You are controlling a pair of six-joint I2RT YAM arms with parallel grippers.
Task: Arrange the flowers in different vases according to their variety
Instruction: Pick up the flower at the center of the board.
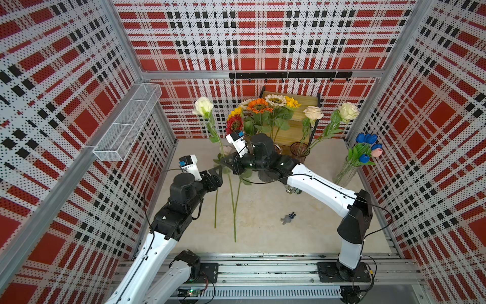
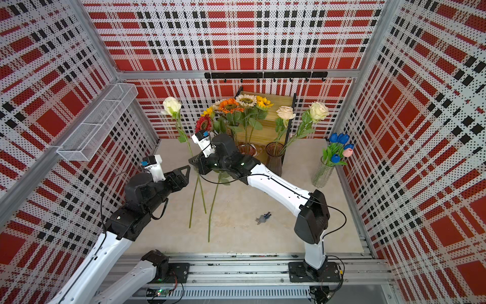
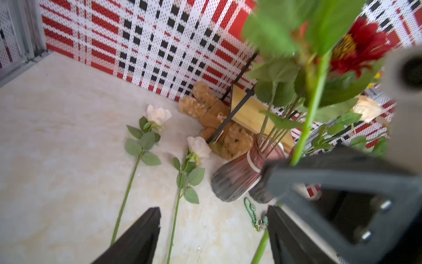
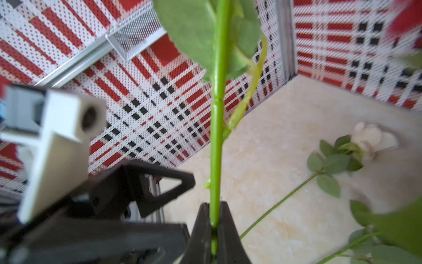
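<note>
- Left arm (image 1: 147, 255), white links and black joints: reaches forward from the near rail, wrist roughly level.
- Left gripper (image 3: 212, 233): black fingers spread wide.
- Right arm (image 1: 318, 187): elbow bent, forearm angled across toward the left arm.
- Right gripper (image 4: 213, 228): pinched on a thin green stem (image 4: 215, 148).
- The two grippers are near each other.

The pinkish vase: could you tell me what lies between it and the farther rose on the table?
Another pale rose lies flat between them, seen in the left wrist view.
</note>
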